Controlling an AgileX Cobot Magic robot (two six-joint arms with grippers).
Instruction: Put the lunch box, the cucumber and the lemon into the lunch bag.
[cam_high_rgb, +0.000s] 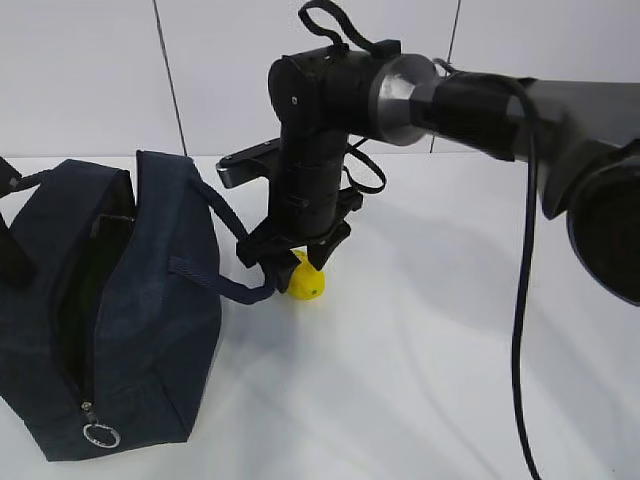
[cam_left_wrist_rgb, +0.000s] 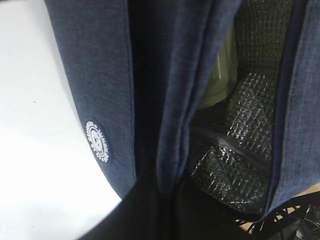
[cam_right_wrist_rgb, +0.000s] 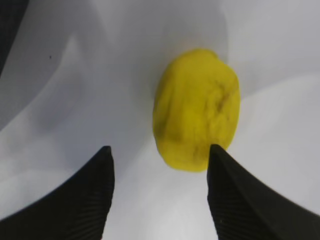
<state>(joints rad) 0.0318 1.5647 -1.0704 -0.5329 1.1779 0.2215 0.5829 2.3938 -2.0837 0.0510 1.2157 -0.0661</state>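
Observation:
The dark navy lunch bag (cam_high_rgb: 150, 300) stands at the left with its zipper open. My left gripper (cam_left_wrist_rgb: 165, 200) is shut on a fold of the lunch bag's (cam_left_wrist_rgb: 100, 75) rim. Inside, against the silver lining, I see a pale green piece of the lunch box (cam_left_wrist_rgb: 222, 75). The yellow lemon (cam_high_rgb: 306, 282) lies on the white table just right of the bag. My right gripper (cam_high_rgb: 300, 262) hangs over it, open. In the right wrist view the lemon (cam_right_wrist_rgb: 196, 116) sits just beyond the right gripper (cam_right_wrist_rgb: 160, 147), close to the right-hand finger but in line with the gap between the jaws. The cucumber is out of view.
A bag handle loop (cam_high_rgb: 225, 285) hangs out beside the lemon and under my right gripper. The silver ring pull (cam_high_rgb: 100, 435) rests at the bag's near end. The white table (cam_high_rgb: 420, 380) runs to a white wall behind.

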